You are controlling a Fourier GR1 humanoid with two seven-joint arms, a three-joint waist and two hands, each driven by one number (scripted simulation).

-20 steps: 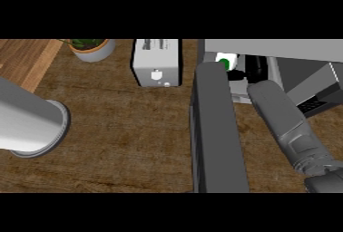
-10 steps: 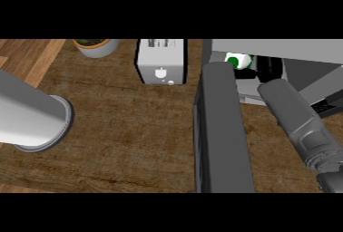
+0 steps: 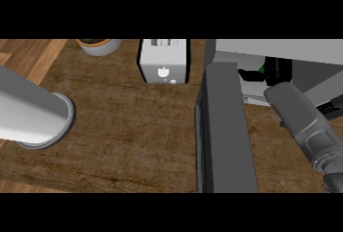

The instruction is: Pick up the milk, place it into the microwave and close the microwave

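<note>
Microwave (image 3: 281, 54): door (image 3: 224, 131) stood open for loading. Right forearm (image 3: 301, 122) reached into cavity. Right hand (image 3: 253, 74): fingers' state indeterminable. Milk: mostly hidden, inside microwave at right hand. Left forearm (image 3: 30, 115) idle; hand unseen. Toaster (image 3: 163, 61) beside microwave.

this is a kitchen, most likely in a home. the wooden surface (image 3: 134, 149) has a dark brown grain and a paler plank strip along its left side, like a worktop. a white toaster (image 3: 163, 61) stands at the back of it, its two slots seen from above and a small knob on its front. just left of the toaster sits a potted plant (image 3: 99, 45) in a pale round pot. at the right stands the microwave (image 3: 281, 50), grey and boxy, with its dark door (image 3: 224, 131) swung open toward the viewer. these small appliances together on one worktop mark a cooking place.
</note>
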